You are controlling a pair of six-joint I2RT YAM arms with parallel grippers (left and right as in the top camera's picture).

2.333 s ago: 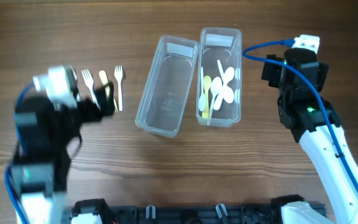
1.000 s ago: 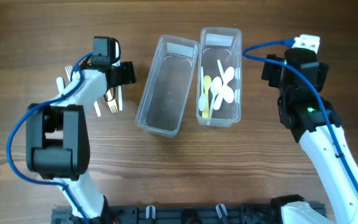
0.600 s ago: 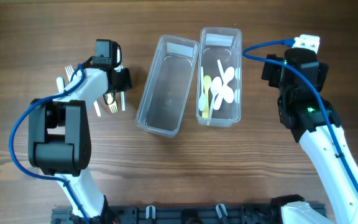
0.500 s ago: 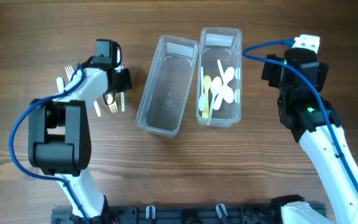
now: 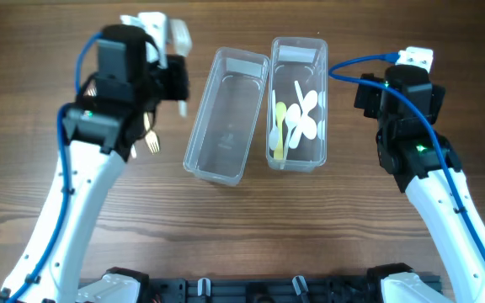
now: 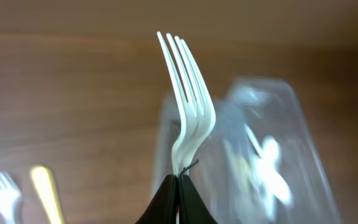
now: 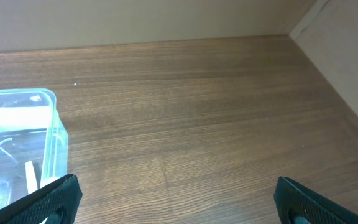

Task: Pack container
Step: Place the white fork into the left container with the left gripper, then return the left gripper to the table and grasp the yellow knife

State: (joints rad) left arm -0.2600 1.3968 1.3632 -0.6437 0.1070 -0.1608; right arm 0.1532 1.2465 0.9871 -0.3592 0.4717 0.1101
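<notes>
My left gripper (image 6: 179, 188) is shut on the handle of a white plastic fork (image 6: 188, 106), tines pointing up, held in the air. In the overhead view the left gripper (image 5: 175, 86) hovers beside the left edge of the empty clear container (image 5: 226, 118). A second clear container (image 5: 297, 105) to its right holds several white and yellow spoons (image 5: 297, 122). My right gripper (image 7: 179, 202) stands open over bare wood with nothing between its fingers, just right of that container's corner (image 7: 48, 130).
More forks lie on the table left of the containers, a yellow one (image 5: 151, 140) partly under my left arm. The left wrist view shows a white fork (image 6: 2, 193) and a yellow handle (image 6: 45, 193) blurred below. The right arm (image 5: 411, 143) stays at the table's right side.
My left gripper closed on a white fork among the forks on the table, then rose and swung right toward the empty container. The right arm has not moved.
</notes>
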